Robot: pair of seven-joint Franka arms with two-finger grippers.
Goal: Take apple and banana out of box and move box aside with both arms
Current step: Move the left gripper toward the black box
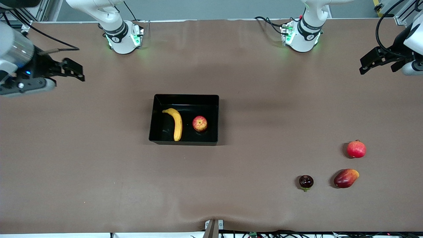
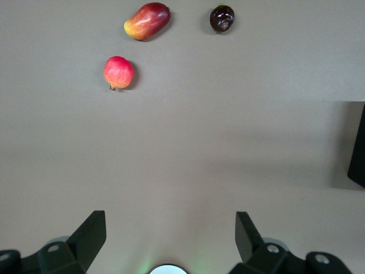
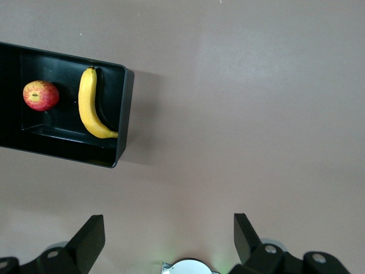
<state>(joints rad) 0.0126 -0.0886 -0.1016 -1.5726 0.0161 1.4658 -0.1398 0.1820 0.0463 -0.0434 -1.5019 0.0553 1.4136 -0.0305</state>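
Open table (image 1: 99,172) rings the box (image 1: 184,98); only 3 loose fruits (image 1: 345,178) crowd the left arm's end

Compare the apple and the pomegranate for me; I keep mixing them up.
The apple lies in the black box beside the banana; the pomegranate sits on the bare table, toward the left arm's end. The apple is yellow-streaked; the pomegranate is plain red. Both are small and round.
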